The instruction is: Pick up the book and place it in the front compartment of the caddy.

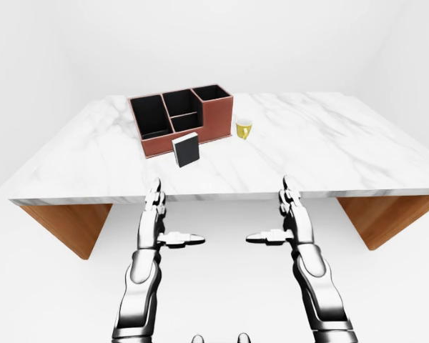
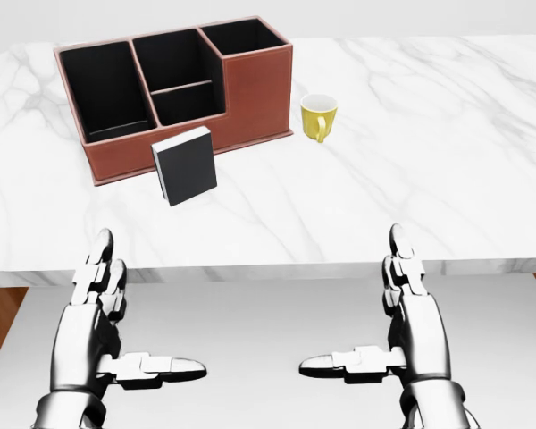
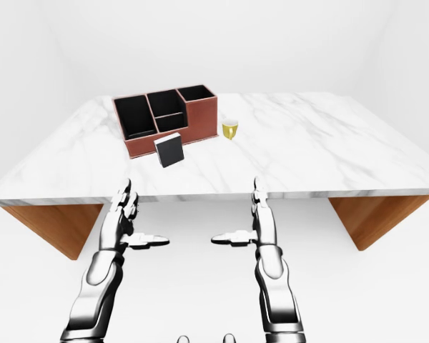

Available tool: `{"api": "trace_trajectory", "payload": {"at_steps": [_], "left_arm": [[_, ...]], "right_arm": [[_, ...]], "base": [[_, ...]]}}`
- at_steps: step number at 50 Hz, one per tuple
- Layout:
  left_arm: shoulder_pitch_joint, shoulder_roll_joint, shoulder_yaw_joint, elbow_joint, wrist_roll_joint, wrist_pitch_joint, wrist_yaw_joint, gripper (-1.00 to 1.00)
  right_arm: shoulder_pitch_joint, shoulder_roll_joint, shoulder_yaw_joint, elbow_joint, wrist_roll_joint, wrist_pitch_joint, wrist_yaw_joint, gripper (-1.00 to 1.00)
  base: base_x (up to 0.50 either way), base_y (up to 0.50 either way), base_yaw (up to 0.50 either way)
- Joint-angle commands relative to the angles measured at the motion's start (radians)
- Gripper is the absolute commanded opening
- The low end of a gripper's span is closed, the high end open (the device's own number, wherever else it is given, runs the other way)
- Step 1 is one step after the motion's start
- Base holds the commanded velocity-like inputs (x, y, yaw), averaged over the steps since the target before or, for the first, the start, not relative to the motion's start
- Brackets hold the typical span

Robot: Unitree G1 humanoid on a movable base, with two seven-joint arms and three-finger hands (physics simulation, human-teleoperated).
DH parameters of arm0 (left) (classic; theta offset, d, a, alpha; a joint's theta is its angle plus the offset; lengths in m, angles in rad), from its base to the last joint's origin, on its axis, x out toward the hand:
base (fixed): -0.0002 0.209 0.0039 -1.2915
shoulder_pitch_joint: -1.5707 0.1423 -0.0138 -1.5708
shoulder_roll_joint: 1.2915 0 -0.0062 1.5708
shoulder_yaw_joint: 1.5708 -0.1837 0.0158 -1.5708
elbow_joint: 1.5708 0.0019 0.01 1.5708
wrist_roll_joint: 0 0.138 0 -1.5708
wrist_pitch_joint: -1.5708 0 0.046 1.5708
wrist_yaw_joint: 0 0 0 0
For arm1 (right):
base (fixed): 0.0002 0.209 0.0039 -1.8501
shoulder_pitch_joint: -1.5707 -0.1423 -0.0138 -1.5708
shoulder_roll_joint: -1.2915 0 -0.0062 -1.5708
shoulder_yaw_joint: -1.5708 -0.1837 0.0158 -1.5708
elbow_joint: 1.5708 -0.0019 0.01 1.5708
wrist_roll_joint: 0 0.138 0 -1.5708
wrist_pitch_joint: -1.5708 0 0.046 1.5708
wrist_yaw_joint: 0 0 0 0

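A small black book (image 2: pixel 185 165) stands upright on the marble table (image 2: pixel 411 170), leaning at the near wall of the brown caddy (image 2: pixel 250 94). The caddy has several black-lined compartments and sits toward the top left of the head view. My left hand (image 2: pixel 129 313) and right hand (image 2: pixel 375 308) hover below the table's near edge, both open with fingers straight and thumbs pointing inward. Neither hand touches anything. The book lies well above and right of my left hand in the head view.
A yellow cup (image 2: pixel 319 116) stands on the table just right of the caddy. Wooden table supports (image 1: pixel 68 225) show under both ends of the top. White floor and walls surround the table.
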State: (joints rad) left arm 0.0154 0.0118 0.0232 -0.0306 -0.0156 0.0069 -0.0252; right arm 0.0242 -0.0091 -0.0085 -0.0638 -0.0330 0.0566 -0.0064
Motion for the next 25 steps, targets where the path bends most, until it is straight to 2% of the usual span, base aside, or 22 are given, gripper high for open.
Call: {"api": "trace_trajectory", "payload": {"at_steps": [1,2,4,6,7,9,14,16,17,20,22,25], "left_arm": [[0.098,0.014,0.036,-0.155,0.005,-0.038,-0.046,1.0],[0.1,0.012,0.037,-0.158,0.007,-0.039,-0.048,1.0],[0.118,0.011,0.032,-0.195,0.003,-0.015,-0.07,1.0],[0.128,0.002,0.038,-0.219,0.002,-0.018,-0.059,1.0],[0.137,0.004,0.038,-0.244,-0.018,0.001,-0.08,1.0],[0.139,0.002,0.044,-0.255,-0.026,0.01,-0.083,1.0],[0.189,-0.002,0.085,-0.394,-0.089,0.061,-0.104,1.0],[0.213,-0.005,0.101,-0.448,-0.102,0.066,-0.12,1.0],[0.221,-0.007,0.109,-0.467,-0.099,0.077,-0.12,1.0],[0.244,-0.02,0.142,-0.51,-0.096,0.065,-0.124,1.0],[0.254,-0.025,0.16,-0.534,-0.11,0.08,-0.14,1.0],[0.265,-0.035,0.192,-0.574,-0.136,0.08,-0.162,1.0]], "right_arm": [[0.069,-0.008,-0.012,-0.181,-0.083,0.031,-0.011,1.0],[0.069,-0.007,-0.013,-0.182,-0.085,0.031,-0.01,1.0],[0.076,-0.007,-0.011,-0.203,-0.095,0.031,-0.006,1.0],[0.088,-0.007,-0.006,-0.237,-0.115,0.031,-0.004,1.0],[0.107,-0.005,-0.007,-0.287,-0.113,0.031,0.004,1.0],[0.116,-0.003,-0.007,-0.31,-0.117,0.031,0.007,1.0],[0.201,0.0,-0.019,-0.503,-0.135,0.031,0.033,1.0],[0.231,0.004,-0.027,-0.563,-0.147,0.031,0.042,1.0],[0.242,0.008,-0.034,-0.587,-0.154,0.031,0.041,1.0],[0.287,0.021,-0.054,-0.68,-0.164,0.031,0.057,1.0],[0.304,0.033,-0.067,-0.714,-0.162,0.031,0.065,1.0],[0.33,0.051,-0.089,-0.771,-0.161,0.031,0.076,1.0]], "base": [[0.0,0.0,0.0],[0.0,0.0,0.0],[0.0,0.0,0.0],[0.0,0.0,0.0],[0.0,0.0,0.0],[0.0,0.0,0.0],[0.0,0.0,0.0],[0.0,0.0,0.0],[0.0,0.0,0.0],[0.0,0.0,0.0],[0.0,0.0,0.0],[0.0,0.0,0.0]]}}
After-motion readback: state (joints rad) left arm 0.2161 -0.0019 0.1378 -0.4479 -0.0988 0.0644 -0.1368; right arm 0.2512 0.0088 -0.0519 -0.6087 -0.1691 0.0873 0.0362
